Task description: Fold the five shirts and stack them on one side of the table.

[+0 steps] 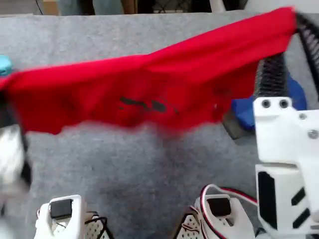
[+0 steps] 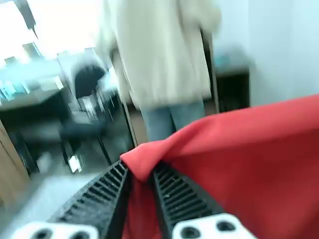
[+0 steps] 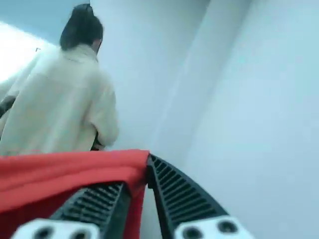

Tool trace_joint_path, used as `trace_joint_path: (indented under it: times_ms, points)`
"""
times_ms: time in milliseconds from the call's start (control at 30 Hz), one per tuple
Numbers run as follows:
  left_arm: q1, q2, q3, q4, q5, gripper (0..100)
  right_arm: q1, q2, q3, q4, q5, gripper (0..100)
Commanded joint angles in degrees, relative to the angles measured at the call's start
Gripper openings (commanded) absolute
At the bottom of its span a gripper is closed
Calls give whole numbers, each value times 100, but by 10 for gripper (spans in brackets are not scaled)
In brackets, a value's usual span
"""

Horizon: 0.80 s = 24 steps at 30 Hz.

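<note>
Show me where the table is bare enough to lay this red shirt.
Bare grey table lies between the red shirt and the arm bases, plus a far strip behind it. Crowded at right: blue item and white arm.

No readable text.
The red shirt (image 1: pixel 149 84) bears a dark print (image 1: pixel 144 105) toward its 6 o'clock edge, too blurred to read.

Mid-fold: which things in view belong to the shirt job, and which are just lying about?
Job: red cloth shirt, stretched above the grey table; left gripper and right gripper, each shut on one end of it.
Lying about: blue cloth lump on the table, maybe another shirt; small teal thing at the table's edge.
</note>
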<state>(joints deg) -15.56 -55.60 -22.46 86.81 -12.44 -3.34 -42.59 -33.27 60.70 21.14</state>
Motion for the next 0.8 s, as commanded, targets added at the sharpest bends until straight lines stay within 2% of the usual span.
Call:
trace_joint_path:
  times_ms: [0,233,500,767]
  points:
    - [-84,35,-75,-185,-35,29,70,-22,303,-527,-114,15]
    - [-92,-18,259,53,-44,29,70,-40,224,-185,62,15]
    - [-31,-132,-57,1415,-53,29,44,-40,-804,1380,703,15]
    - [-92,-1169,-84,1407,-53,29,44,-13,-2316,1741,853,15]
